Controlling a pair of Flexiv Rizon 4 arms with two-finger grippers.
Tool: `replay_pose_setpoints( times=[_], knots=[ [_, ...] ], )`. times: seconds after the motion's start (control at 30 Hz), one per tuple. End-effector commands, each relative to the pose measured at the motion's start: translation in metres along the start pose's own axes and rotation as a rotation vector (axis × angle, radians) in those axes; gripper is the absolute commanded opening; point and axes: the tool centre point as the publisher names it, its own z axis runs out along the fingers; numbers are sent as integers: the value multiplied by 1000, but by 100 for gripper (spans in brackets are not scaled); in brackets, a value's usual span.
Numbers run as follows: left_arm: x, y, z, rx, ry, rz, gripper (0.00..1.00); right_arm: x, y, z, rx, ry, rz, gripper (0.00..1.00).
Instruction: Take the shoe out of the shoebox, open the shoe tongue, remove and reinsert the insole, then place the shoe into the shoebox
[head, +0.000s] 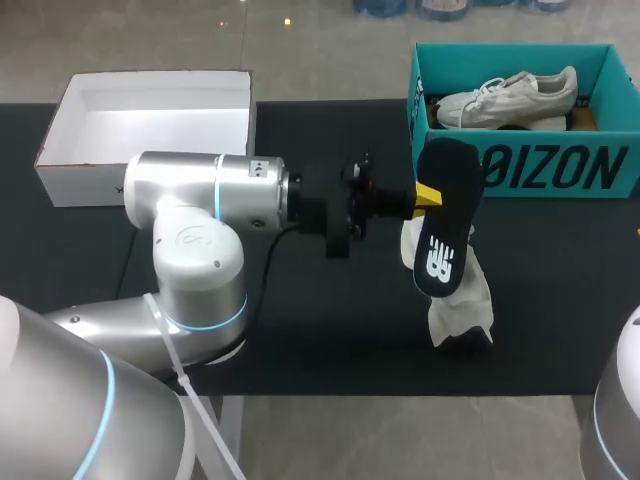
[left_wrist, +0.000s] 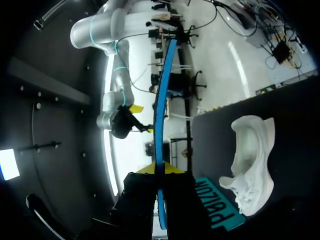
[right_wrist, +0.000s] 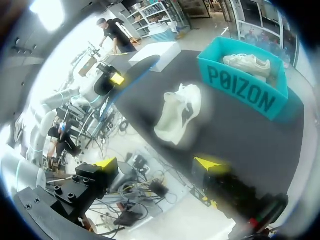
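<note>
Head view, centre: our left gripper (head: 428, 196) clamps the logo-marked insole (head: 447, 225) over the shoe (head: 460, 305). Our right gripper (right_wrist: 159, 164) gapes.

You'll find the white shoe (head: 455, 305) lying on the desk (head: 560, 300), its dark insole (head: 447, 225) upright above it (white logo showing); the teal shoebox (head: 600, 170) behind holds a second shoe (head: 510, 98).

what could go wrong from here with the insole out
The left end effector pinches the insole only near one edge, so it may swing or slip on the way back in. The shoe lies unheld on the table, with the right end effector open and apart from it, so pushing could shove it.
</note>
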Motion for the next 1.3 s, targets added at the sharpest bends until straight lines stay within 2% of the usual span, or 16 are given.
replay_pose_setpoints(
  times=[0.03,0.9,1.07,1.3],
  knots=[
    [0,-1,0,-4,2,1,0,0,0,0,1,-2,1,100],
    [0,-1,0,-4,2,1,0,0,0,0,1,-2,1,100],
    [21,-8,-15,4,-14,-152,0,0,0,0,1,-2,1,100],
    [44,-29,-23,-5,4,-387,0,0,0,0,1,-2,1,100]
  ],
)
